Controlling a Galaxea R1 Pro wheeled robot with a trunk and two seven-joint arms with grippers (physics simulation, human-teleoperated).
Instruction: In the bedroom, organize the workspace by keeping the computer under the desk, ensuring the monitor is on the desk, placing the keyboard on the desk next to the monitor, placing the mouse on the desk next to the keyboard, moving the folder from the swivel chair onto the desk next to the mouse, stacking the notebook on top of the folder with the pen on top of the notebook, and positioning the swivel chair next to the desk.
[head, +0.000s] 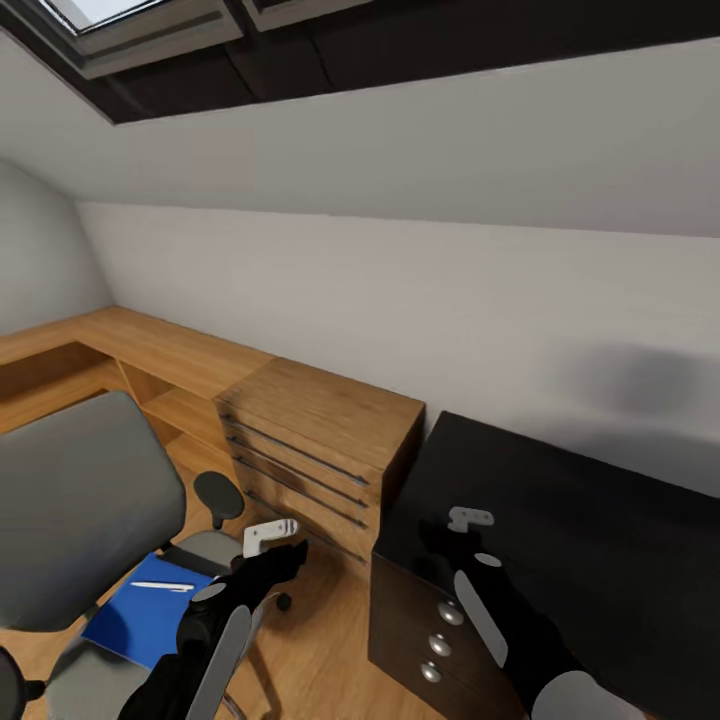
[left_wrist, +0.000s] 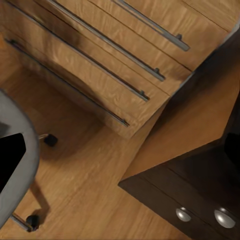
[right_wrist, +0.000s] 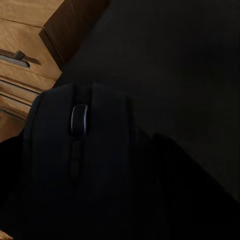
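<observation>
Mouse (right_wrist: 80, 135) is at the right pincer, by the dark cabinet's edge; grip state we can't tell. Left pincer (head: 270, 537) idle, grip state we can't tell. Folder (head: 145, 610) with pen (head: 162, 586) waits on swivel chair (head: 70, 500).

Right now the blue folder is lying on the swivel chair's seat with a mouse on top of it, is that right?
Not quite. The blue folder does lie on the swivel chair seat, but what rests on it is a white pen, as the head view shows. The mouse is at the right gripper, seen close up in the right wrist view; whether it is gripped can't be told.
</observation>
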